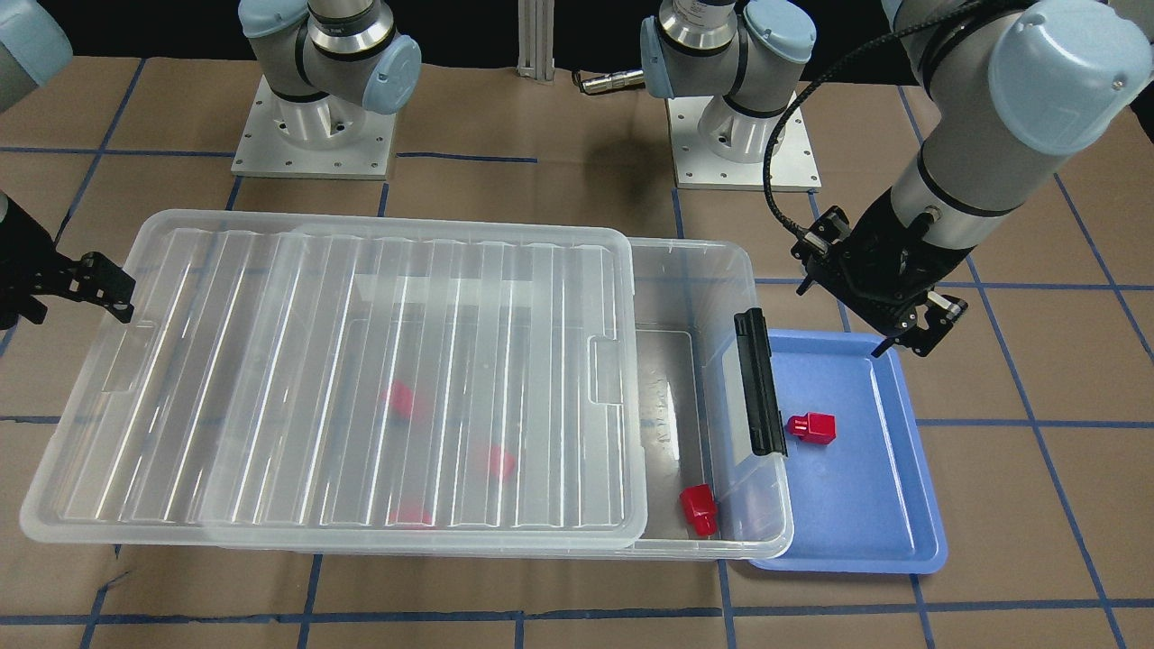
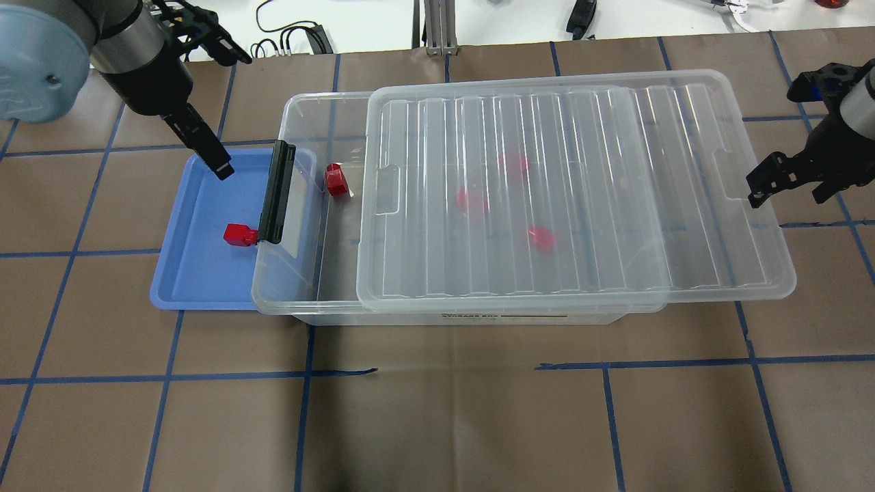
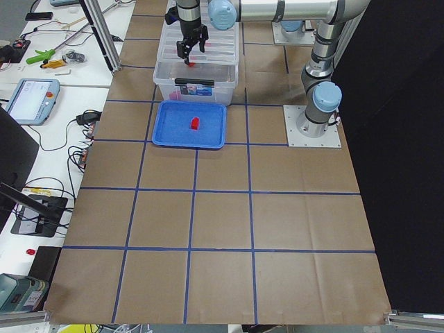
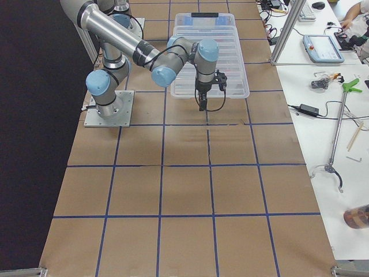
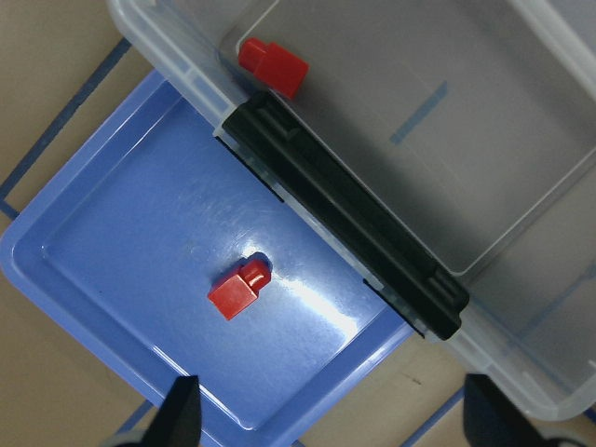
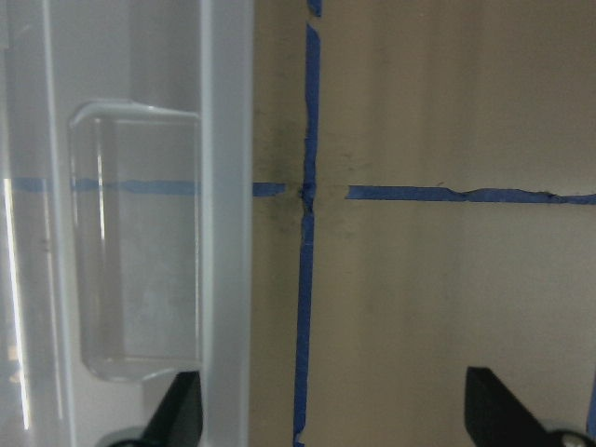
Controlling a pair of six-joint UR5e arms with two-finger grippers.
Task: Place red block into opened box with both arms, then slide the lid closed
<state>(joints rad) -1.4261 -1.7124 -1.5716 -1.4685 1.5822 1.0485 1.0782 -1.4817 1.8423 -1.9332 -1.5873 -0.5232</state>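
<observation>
One red block (image 2: 239, 234) lies in the blue tray (image 2: 191, 273), seen too in the left wrist view as red block (image 5: 239, 290). Another red block (image 2: 335, 180) sits in the uncovered end of the clear box (image 2: 290, 116), near its black latch (image 2: 277, 195). Three more show blurred under the ridged lid (image 2: 574, 184). The lid covers most of the box and overhangs its far end. My left gripper (image 2: 231, 115) hangs open and empty above the tray. My right gripper (image 2: 771, 147) stands open just off the lid's notched end (image 6: 140, 242), holding nothing.
Both arm bases (image 1: 311, 135) are bolted at the table's back. The table is covered in brown paper with a grid of blue tape (image 2: 451, 369). The tray touches the latch end of the box. Benches with cables and tools flank the table in the side views.
</observation>
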